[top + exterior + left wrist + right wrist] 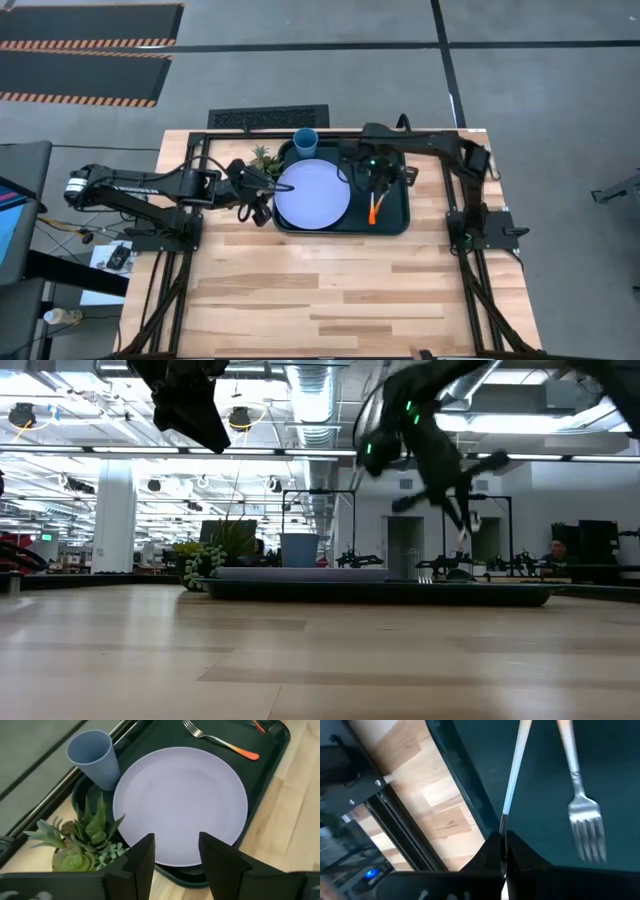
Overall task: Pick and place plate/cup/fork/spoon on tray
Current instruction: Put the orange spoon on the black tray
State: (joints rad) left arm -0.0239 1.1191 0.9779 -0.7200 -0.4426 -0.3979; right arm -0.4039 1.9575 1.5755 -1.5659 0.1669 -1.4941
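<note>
Wooden table [330, 290] work nears its end: your right gripper [502, 845] pinches the spoon [515, 765] above the tray [395, 222]; lower it beside the fork [582, 820], then release.

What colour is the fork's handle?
Orange. The fork lies on the dark tray beside the plate, clearest in the left wrist view.

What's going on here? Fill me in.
The robot is loading tableware onto the tray. The plate, cup and fork are already on it. The right gripper hangs over the tray's right part, shut on the spoon, which dangles handle-down beside the fork. The left gripper hovers open, empty, at the tray's left edge near a small plant.
</note>
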